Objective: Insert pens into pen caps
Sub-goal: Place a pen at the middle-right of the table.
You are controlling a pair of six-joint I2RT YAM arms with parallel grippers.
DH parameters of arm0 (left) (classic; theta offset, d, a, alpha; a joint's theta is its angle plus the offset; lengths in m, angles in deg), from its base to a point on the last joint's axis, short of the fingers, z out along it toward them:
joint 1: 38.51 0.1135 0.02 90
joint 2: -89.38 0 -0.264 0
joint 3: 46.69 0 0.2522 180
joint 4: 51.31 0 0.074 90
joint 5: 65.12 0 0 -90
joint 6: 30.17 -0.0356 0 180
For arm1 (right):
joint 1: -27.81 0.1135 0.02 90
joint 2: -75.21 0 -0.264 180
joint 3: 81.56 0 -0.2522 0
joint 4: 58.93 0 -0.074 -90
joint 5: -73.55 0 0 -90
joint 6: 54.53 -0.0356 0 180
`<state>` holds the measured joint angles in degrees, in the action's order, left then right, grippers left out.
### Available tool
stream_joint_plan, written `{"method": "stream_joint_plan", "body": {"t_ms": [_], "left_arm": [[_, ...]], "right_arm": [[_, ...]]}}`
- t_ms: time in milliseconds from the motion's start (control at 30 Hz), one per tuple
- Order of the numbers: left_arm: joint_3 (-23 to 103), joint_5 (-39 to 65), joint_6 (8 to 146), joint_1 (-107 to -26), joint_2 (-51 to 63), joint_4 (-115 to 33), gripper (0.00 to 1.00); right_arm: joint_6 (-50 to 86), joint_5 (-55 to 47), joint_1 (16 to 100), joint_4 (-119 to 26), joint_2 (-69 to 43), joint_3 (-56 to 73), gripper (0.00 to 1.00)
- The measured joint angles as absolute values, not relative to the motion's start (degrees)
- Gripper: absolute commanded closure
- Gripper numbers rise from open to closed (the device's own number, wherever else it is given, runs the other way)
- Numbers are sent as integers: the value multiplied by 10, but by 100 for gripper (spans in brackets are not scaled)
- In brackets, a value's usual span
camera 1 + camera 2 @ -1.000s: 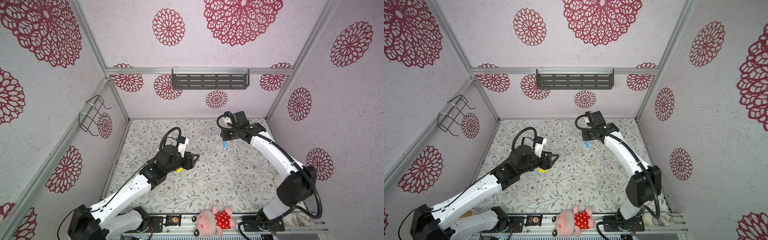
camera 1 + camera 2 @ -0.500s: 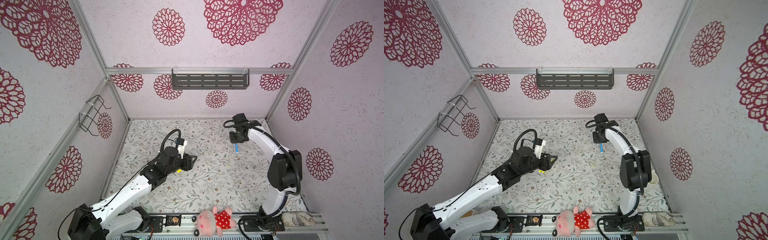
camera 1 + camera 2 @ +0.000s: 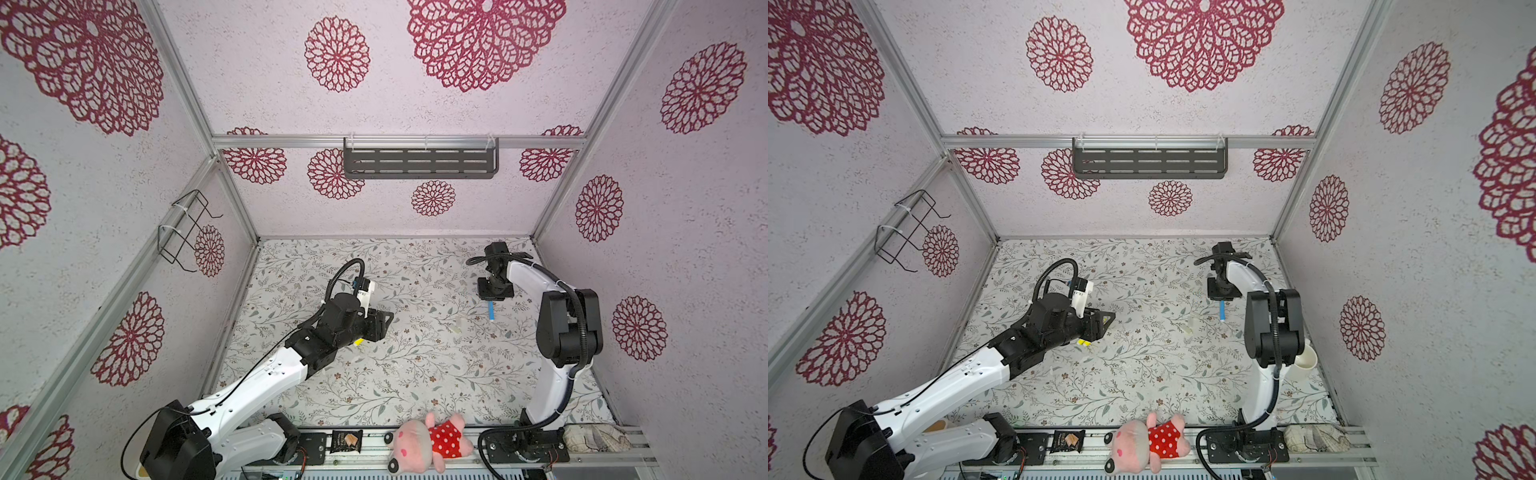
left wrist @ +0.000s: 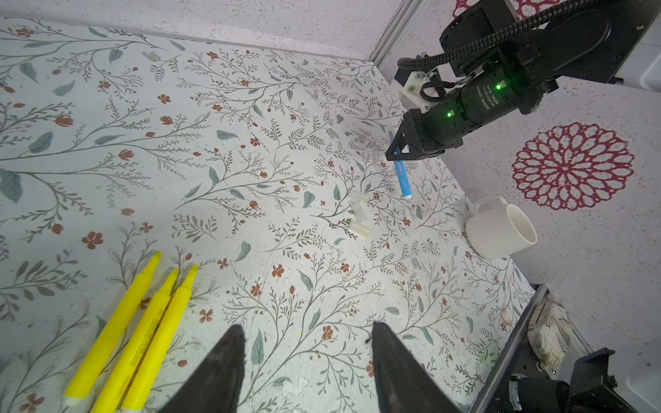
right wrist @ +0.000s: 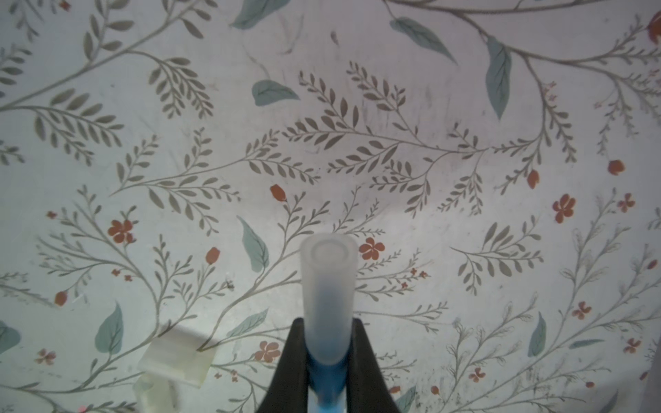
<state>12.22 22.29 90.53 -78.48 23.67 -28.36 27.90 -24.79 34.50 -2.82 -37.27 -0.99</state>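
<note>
My right gripper (image 5: 327, 330) is shut on the blue pen (image 5: 327, 375), which carries a whitish translucent pen cap (image 5: 329, 286) on its end and hangs over the table's far right. The same blue pen (image 3: 491, 311) points downward in both top views. Three yellow pens (image 4: 143, 329) lie side by side on the table beside my left gripper (image 4: 307, 332), which stands open with nothing between its fingers. Only the tips of the yellow pens (image 3: 358, 342) show under the left arm in a top view. Loose pen caps (image 4: 358, 214) lie between the two arms.
A white mug (image 4: 500, 229) stands upright near the right wall. A pink plush toy (image 3: 428, 440) and a small packet (image 3: 347, 441) sit on the front rail. A grey shelf (image 3: 419, 163) hangs on the back wall, a wire rack (image 3: 187, 228) on the left wall.
The right arm has folded back and carried the blue pen to the right and a little nearer the front. The left arm has hardly moved.
</note>
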Motion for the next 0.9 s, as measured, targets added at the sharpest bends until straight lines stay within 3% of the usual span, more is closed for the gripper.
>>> {"method": "stream_joint_plan", "body": {"t_ms": [500, 900], "left_arm": [[122, 230, 905, -784, 219, -276, 41], [122, 240, 906, -782, 218, -273, 40]], "right_arm": [[280, -260, 326, -38, -420, -20, 100], [280, -271, 326, -40, -421, -21, 90]]}}
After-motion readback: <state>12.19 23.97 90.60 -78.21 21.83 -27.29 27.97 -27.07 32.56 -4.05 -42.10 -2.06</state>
